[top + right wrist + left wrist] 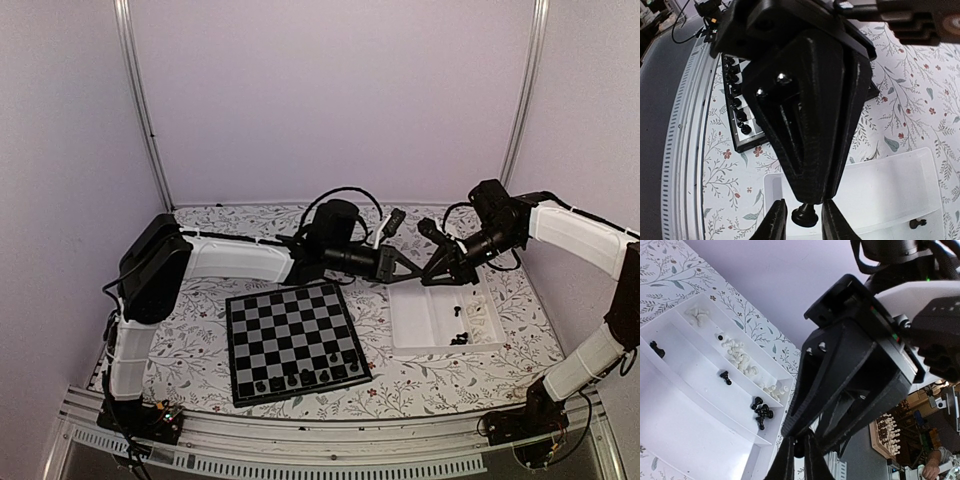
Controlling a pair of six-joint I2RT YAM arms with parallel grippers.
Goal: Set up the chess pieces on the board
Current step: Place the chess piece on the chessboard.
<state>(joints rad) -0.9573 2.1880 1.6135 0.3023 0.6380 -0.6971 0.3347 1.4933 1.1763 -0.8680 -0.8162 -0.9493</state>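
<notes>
Left claw (816, 196) is clenched on a small black chess piece (805, 215), held in the air above the white compartmented plastic tray (420, 322). Right claw (805, 226) is released, its fingers just beside the piece's base with slim gaps. More black pieces (305, 379) line the near edge of the flat black-and-grey chessboard (290, 330) on the floral counter (190, 345).
</notes>
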